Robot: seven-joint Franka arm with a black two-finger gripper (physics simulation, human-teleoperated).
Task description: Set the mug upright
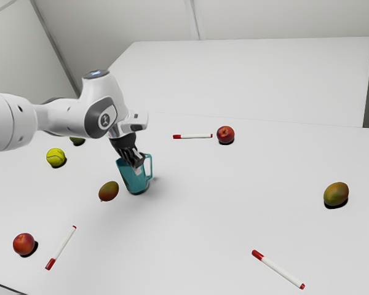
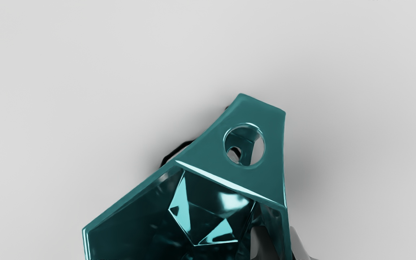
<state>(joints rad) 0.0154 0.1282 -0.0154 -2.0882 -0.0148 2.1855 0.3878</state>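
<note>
Mug (image 1: 134,181) stands mouth-up, well inside the tabletop's (image 1: 197,215) visible edges, one wall clasped by the nearly closed pincer (image 1: 137,164); in the exterior view, mango (image 1: 109,191) near at eight o'clock, apple (image 1: 226,134) well apart at two.

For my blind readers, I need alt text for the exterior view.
A white robot arm reaches from the exterior view's left, its gripper at the rim of a teal mug, mouth upward. Scattered on the white table lie three red-and-white markers, red fruits, mangoes and a tennis ball.
</note>
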